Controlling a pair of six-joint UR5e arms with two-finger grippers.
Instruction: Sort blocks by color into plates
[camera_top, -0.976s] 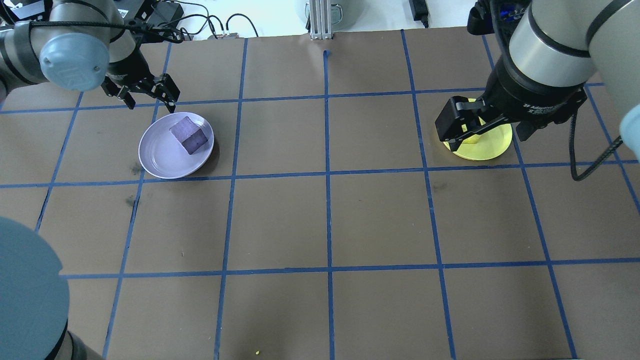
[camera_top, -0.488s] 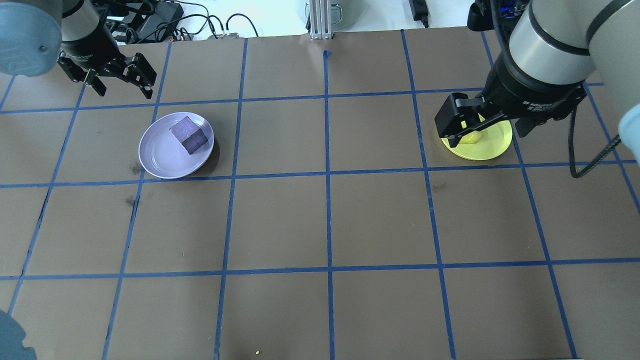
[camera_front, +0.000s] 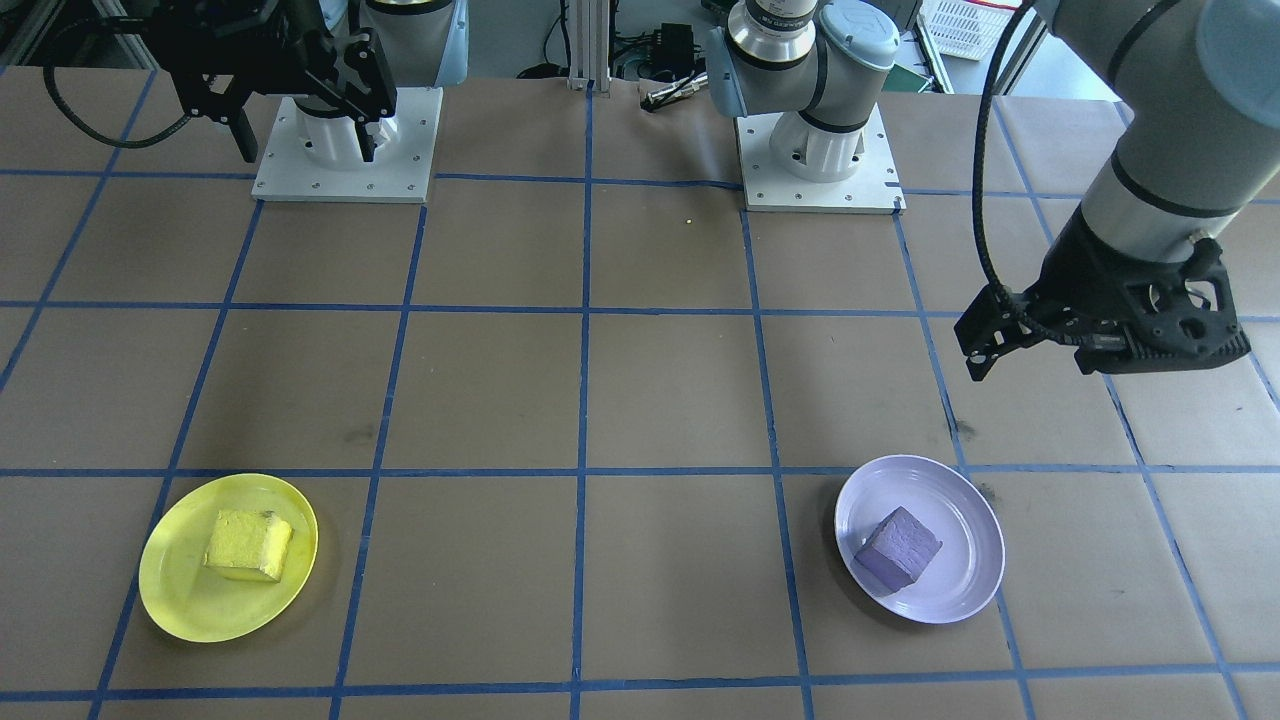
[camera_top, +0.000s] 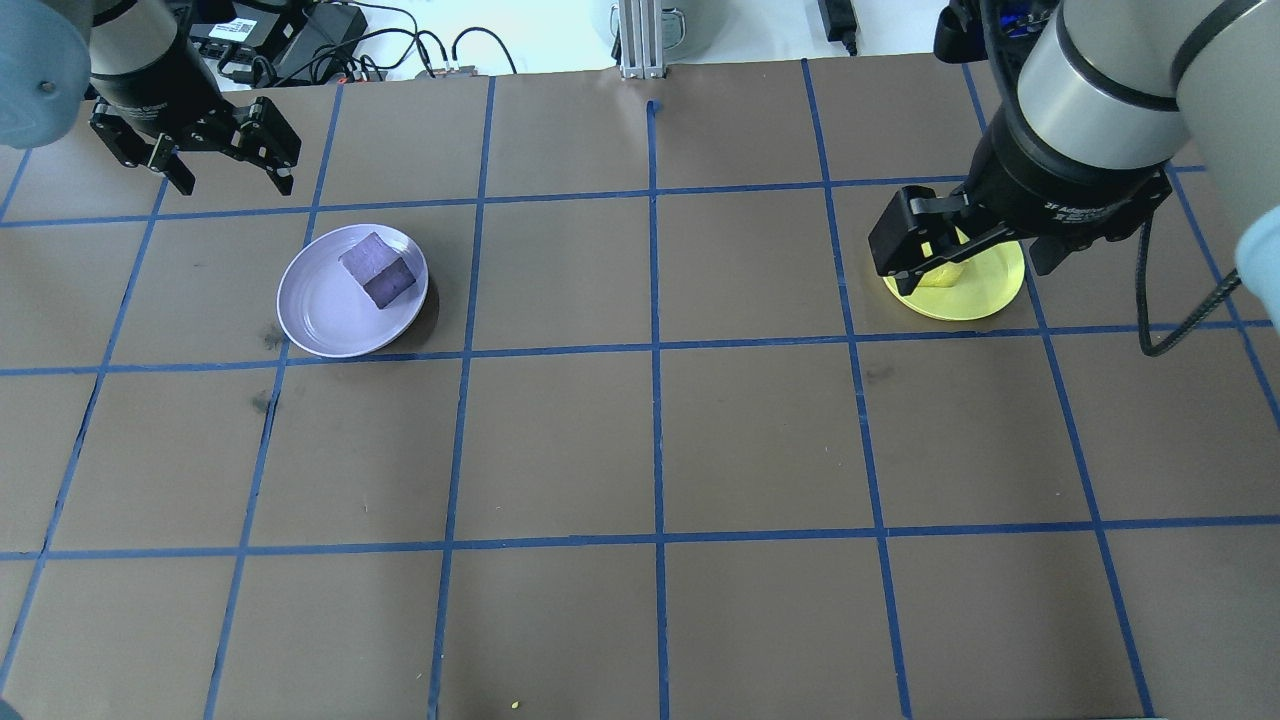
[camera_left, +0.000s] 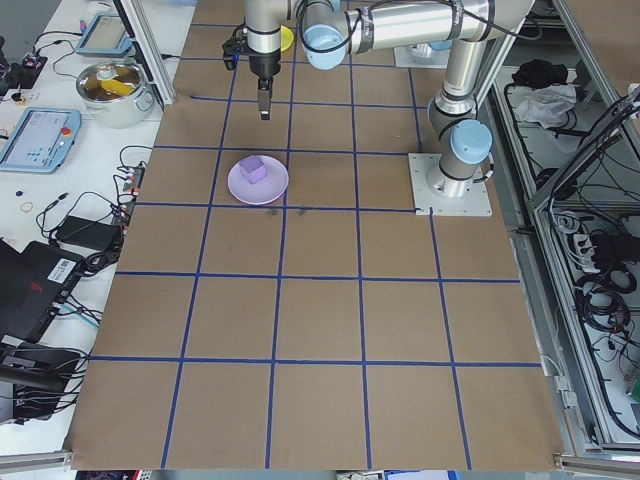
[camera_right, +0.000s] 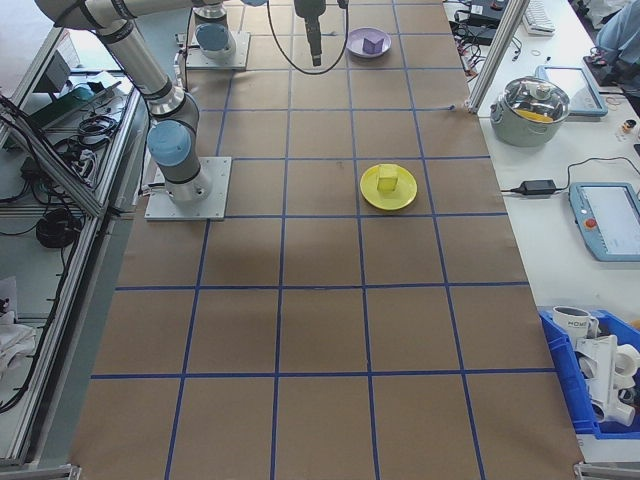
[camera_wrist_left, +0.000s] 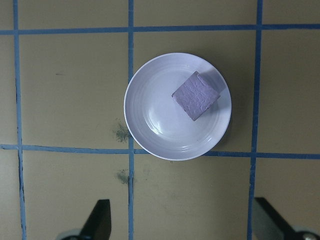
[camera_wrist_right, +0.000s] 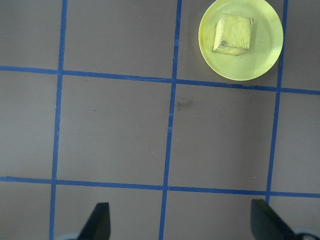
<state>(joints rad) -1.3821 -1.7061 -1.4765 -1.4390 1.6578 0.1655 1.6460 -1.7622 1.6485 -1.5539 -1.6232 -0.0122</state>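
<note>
Two blocks already sit sorted. In the overhead view, the left hand (camera_top: 228, 155) at the upper left is spread and empty; over the last second it has pulled up and away from the lavender plate (camera_top: 320, 315) toward the frame's corner, leaving the purple block (camera_top: 377, 270) resting on that plate's upper right. At the right, the right hand (camera_top: 925, 250), fingers released and holding nothing, stays high above the yellow plate (camera_top: 985, 290), where the yellow block (camera_front: 248, 544) lies. Judged from this, the sorting looks finished, with only the left arm backing off the counter (camera_top: 650, 440).
</note>
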